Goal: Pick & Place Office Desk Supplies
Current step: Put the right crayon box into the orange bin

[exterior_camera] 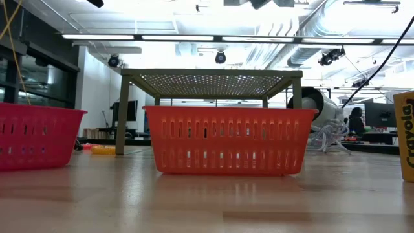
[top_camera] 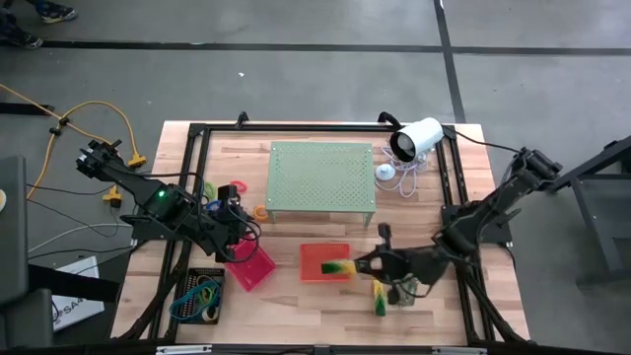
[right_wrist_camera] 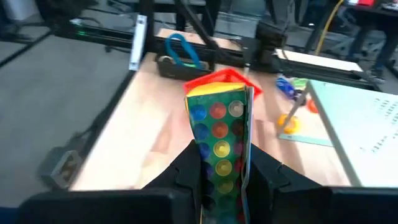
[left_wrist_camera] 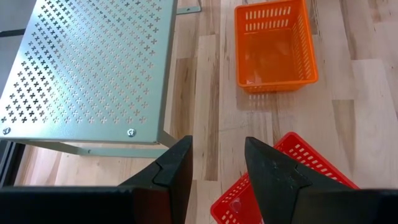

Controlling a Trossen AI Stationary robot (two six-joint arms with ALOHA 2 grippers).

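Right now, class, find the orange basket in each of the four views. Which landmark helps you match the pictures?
High view: orange basket at lower centre.
Low view: centre, facing the camera.
Left wrist view: upper right.
Right wrist view: hidden behind the crayon pack.
Shared landmark: the pale green perforated stand, visible in every view.

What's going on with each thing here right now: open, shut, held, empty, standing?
Left gripper: open, empty, above the table near the pink tray.
Right gripper: shut on a crayon pack, over the edge of the red tray.
Red tray: upright, looks empty.
Black tray: holds rubber bands.
Second crayon pack: on the table.
Green stand: standing, top bare.
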